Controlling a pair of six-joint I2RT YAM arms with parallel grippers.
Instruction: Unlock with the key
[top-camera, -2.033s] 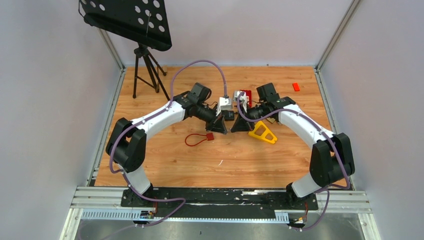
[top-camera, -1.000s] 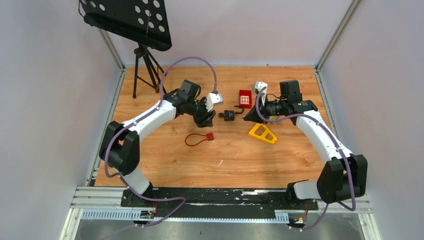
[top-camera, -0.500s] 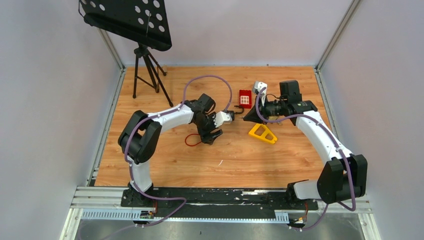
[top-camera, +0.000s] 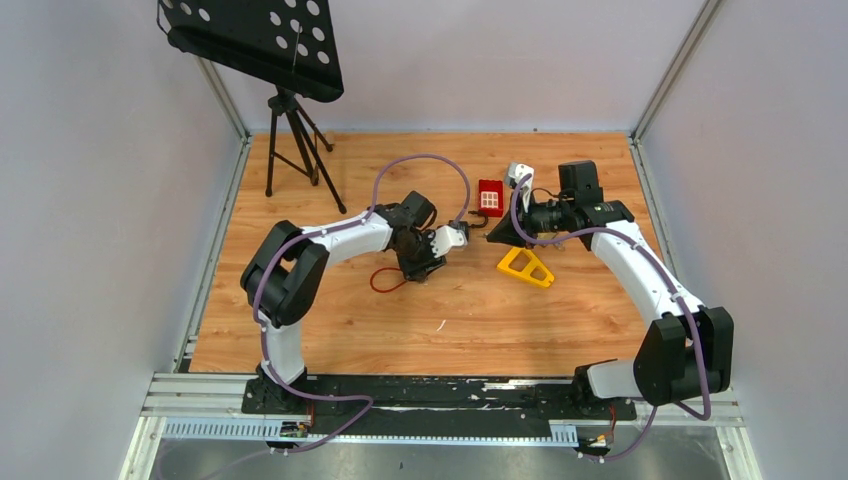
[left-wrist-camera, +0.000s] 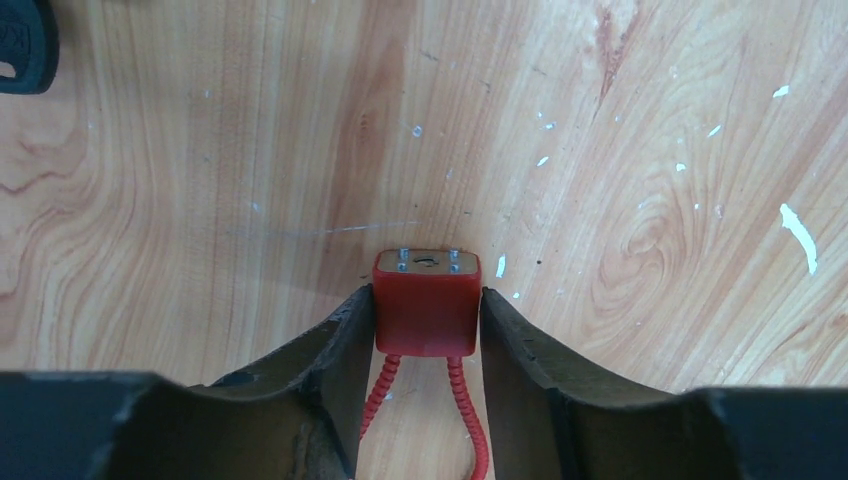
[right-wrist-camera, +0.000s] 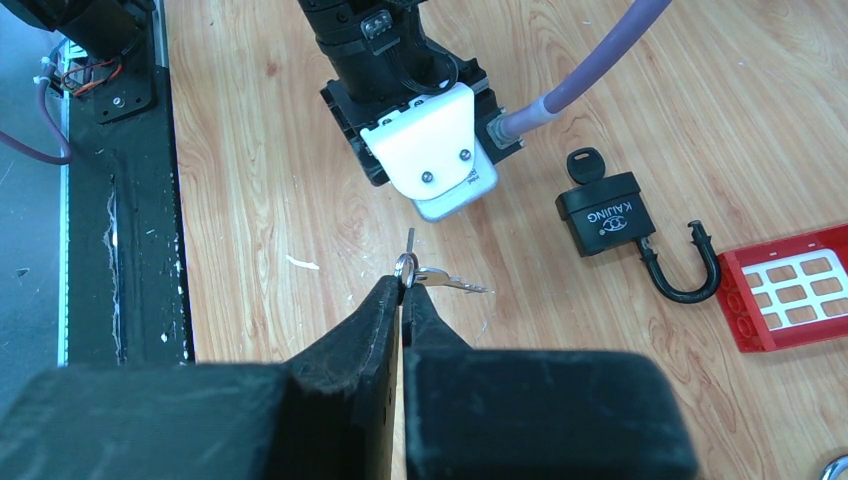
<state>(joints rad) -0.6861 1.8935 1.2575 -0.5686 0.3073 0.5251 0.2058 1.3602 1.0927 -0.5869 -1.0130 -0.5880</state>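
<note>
The left gripper (left-wrist-camera: 427, 291) stood about half open, both fingers (left-wrist-camera: 345, 335) pressed flat against the sides of the lock (left-wrist-camera: 427, 312), which sat on the table (left-wrist-camera: 650, 200) near its middle. The lock was a small red block with rounded corners. Its metal end faced 12 o'clock in the wrist view, with a keyhole between two rivets. A ribbed red cable (left-wrist-camera: 462, 400) left it at 6 o'clock in two strands, and from overhead its loop lay at 9 o'clock of the gripper.

At 2 o'clock from there, seen from above, the right gripper (right-wrist-camera: 402, 284) was pinched tight on a small steel ring (right-wrist-camera: 405, 265). Two silver keys (right-wrist-camera: 452, 282) hung off it, one pointing to 12 o'clock and one to 3 in the wrist view.

Further out, at 2 o'clock of the ring, lay a black padlock (right-wrist-camera: 602, 215) with its shackle swung open and a black-headed key in it. The shackle was just beside a red tray (right-wrist-camera: 790, 292). A yellow triangle (top-camera: 525, 266) lay at 5 o'clock of the right gripper.
</note>
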